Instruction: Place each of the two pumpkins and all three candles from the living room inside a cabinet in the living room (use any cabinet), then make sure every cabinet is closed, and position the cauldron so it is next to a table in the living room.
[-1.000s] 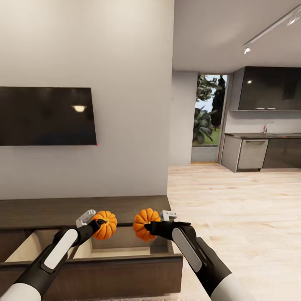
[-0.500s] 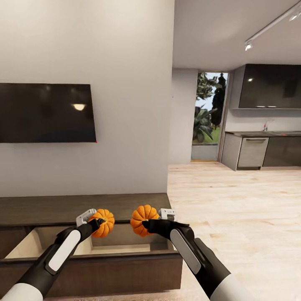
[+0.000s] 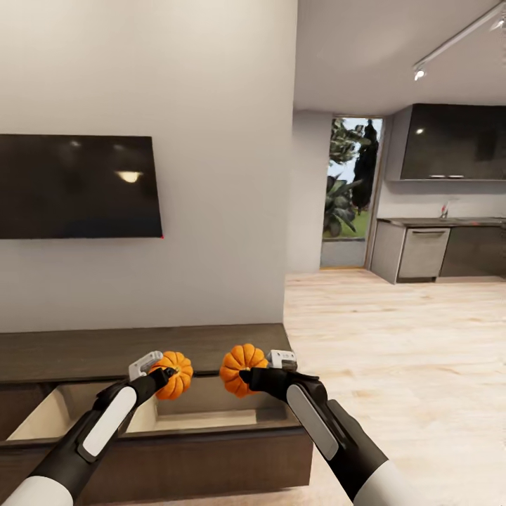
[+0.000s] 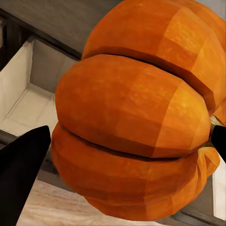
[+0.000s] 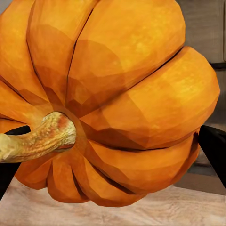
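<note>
At the far left, a flat black rectangular television screen hangs on the smooth pale wall, well above the long, low dark-brown wood cabinet. The flat top of the cabinet has a straight front edge, and below it the wide drawer stands pulled out toward the robot, showing a pale, smooth inside with square corners. The left gripper is closed on a small bright-orange ribbed pumpkin and holds it in the air over the open drawer, just above the near half of its opening. In the left wrist view this pumpkin has broad, faceted ribs with deep grooves, and one black fingertip touches its side, while the pale drawer corner lies below it. Just beside it, with a small gap between the two, the right gripper clamps the second orange ribbed pumpkin, also over the right part of the drawer opening. In the right wrist view the second pumpkin shows a short, rough yellowish stem lying sideways. To the right of the cabinet end, the light wooden plank floor is wide and free up to the grey kitchen cabinets and the tall glass door with green plants behind it.
</note>
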You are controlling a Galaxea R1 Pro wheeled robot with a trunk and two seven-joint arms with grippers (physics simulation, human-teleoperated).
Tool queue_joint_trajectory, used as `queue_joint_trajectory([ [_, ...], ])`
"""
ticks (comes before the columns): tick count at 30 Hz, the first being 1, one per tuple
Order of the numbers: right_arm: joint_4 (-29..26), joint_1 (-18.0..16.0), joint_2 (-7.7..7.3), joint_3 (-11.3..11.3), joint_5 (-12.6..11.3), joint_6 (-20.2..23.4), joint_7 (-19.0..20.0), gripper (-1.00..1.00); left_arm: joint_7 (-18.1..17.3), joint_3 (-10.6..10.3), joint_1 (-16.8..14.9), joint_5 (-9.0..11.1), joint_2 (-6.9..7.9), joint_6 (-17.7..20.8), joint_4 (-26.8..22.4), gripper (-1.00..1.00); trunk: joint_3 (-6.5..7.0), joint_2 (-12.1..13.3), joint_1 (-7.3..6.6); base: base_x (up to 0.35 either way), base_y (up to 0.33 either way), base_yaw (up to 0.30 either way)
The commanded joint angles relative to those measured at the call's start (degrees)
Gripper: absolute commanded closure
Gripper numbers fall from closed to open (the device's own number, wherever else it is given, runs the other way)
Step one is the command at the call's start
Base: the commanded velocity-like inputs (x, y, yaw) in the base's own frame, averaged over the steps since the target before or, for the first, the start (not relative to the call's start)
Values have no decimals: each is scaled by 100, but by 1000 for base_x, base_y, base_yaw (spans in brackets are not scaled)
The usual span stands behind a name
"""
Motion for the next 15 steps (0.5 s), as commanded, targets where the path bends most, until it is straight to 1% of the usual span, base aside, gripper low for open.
queue_joint_trajectory([
  [1,-8,-6,0,7,-53,9,-57,100,52,-21,-4,49,5,-4,-11,100,-8,-4,1,172,73,-226],
  [4,-10,-6,0,6,-51,9,-58,100,52,-21,-4,48,7,0,-11,100,-10,-4,1,199,21,-168],
  [7,-10,-6,0,6,-51,9,-58,100,52,-16,-4,46,6,4,-10,100,-11,-4,1,233,5,-40],
  [10,-4,-6,0,6,-50,9,-59,100,52,-15,-5,49,4,5,-9,100,-11,-4,1,91,28,-11],
  [13,-2,-6,0,6,-50,9,-59,100,52,-15,-5,46,5,5,-5,100,-11,-4,1,83,150,-2],
  [15,-2,-6,0,6,-50,6,-59,100,52,-13,-4,46,8,5,-5,100,-11,-4,1,41,65,-1],
])
